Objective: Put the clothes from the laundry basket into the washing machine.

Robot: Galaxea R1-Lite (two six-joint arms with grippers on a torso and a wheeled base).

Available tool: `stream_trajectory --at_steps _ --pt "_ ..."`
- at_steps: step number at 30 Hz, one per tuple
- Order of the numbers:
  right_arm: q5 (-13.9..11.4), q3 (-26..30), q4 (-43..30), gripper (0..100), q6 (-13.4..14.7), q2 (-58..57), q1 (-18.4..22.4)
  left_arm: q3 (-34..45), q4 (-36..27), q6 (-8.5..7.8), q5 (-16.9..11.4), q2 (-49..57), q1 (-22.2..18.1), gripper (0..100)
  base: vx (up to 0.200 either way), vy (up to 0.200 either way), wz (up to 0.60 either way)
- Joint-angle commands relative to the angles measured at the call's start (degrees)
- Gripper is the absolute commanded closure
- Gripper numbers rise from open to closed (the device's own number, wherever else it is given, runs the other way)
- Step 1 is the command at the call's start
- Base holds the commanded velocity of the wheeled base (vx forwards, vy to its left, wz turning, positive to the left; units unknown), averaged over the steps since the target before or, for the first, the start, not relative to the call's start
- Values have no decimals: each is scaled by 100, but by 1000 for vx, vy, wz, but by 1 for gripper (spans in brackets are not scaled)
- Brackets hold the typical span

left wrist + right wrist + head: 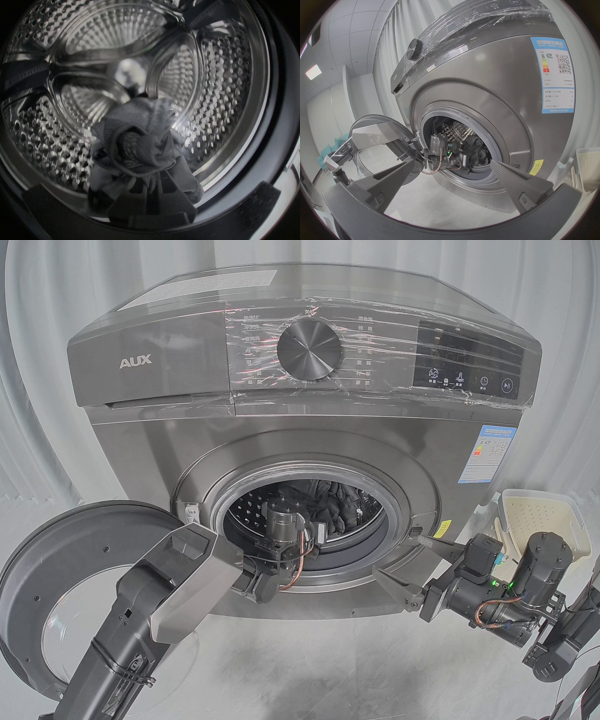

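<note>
One door (pixel 62 540) open left — basket (pixel 544 515) right.

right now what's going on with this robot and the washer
The robot is loading the washing machine. Its left gripper is inside the drum, shut on a bunched grey garment. The right gripper hangs open and holds nothing, just in front of the machine, below and to the right of the opening. The door is swung wide open to the left, and the white laundry basket stands to the machine's right.
</note>
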State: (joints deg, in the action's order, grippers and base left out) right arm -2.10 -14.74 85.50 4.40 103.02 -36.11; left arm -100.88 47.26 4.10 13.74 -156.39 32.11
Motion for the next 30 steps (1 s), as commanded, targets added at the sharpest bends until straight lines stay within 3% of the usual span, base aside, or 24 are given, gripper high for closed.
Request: stream_trajectory --at_steps 1,12,23,24,30 --pt "-1 -3 1 0 -1 -10 -1 -1153 81 21 243 -497 -108 100 0 0 0" --pt "-1 6 1 0 -1 -1 -10 -1371 99 -23 525 -612 -399 100 0 0 0" --pt "-1 6 1 0 -1 7 -10 -1371 169 -40 533 -620 -416 100 0 0 0" --pt "-1 6 10 0 -1 -1 -10 -1371 169 -40 533 -629 -416 0 0 0 0" --pt "-1 6 1 0 -1 -1 -1 -1371 231 47 533 -585 -293 0 0 0 0"
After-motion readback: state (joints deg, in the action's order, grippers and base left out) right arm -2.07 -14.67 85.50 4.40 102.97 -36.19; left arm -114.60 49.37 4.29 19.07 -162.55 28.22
